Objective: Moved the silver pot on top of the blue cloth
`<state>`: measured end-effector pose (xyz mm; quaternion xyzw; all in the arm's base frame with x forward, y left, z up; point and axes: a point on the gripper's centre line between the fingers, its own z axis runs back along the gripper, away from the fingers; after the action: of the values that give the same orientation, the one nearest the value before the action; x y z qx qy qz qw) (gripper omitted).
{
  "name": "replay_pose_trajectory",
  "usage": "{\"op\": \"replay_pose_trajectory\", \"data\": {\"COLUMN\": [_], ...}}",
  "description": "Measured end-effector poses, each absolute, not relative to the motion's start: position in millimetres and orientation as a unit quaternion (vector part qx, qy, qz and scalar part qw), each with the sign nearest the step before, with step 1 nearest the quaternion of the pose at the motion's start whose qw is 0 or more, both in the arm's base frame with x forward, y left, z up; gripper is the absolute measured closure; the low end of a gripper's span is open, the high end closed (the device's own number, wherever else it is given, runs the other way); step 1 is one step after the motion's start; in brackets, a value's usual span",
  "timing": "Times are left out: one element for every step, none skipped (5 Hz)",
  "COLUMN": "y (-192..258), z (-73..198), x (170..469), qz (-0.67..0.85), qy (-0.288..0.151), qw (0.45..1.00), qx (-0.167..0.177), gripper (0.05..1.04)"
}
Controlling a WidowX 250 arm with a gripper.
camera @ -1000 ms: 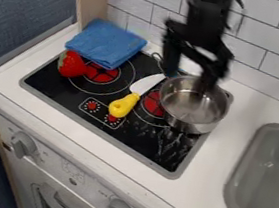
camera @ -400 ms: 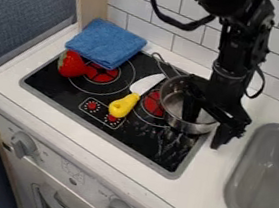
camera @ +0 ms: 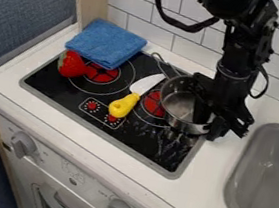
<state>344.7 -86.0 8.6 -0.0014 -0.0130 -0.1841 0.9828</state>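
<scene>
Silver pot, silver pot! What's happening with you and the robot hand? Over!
Hand at the silver pot. Pot on the stove, not on the blue cloth. Yellow-handled knife beside it, maybe in the way. Over.

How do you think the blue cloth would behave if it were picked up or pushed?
The blue cloth looks soft and folded, so it would probably droop and partly unfold if lifted by one corner. Its thin layers suggest it is light. Pushed from the side, it would likely bunch up rather than roll.

Bright, even light; whitish glare on black stovetop (camera: 150, 154) (patchy, toward front), soft highlights inside silver pot (camera: 180, 104).
</scene>
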Motion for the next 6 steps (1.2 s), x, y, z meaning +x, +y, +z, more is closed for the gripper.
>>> {"op": "replay_pose_trajectory", "data": {"y": [-86, -86, -88, -73, -32, 18], "z": [11, 20, 33, 72, 95, 101], "x": [341, 341, 342, 359, 368, 368], "qz": [-0.194, -0.188, -0.171, -0.142, -0.050, 0.073], "qy": [-0.017, -0.028, -0.027, -0.071, -0.077, -0.072], "qw": [0.981, 0.982, 0.985, 0.987, 0.996, 0.994], "qx": [-0.001, -0.003, -0.020, -0.013, 0.014, 0.048], "gripper": [0.901, 0.994, 1.003, 1.003, 1.003, 1.004]}}
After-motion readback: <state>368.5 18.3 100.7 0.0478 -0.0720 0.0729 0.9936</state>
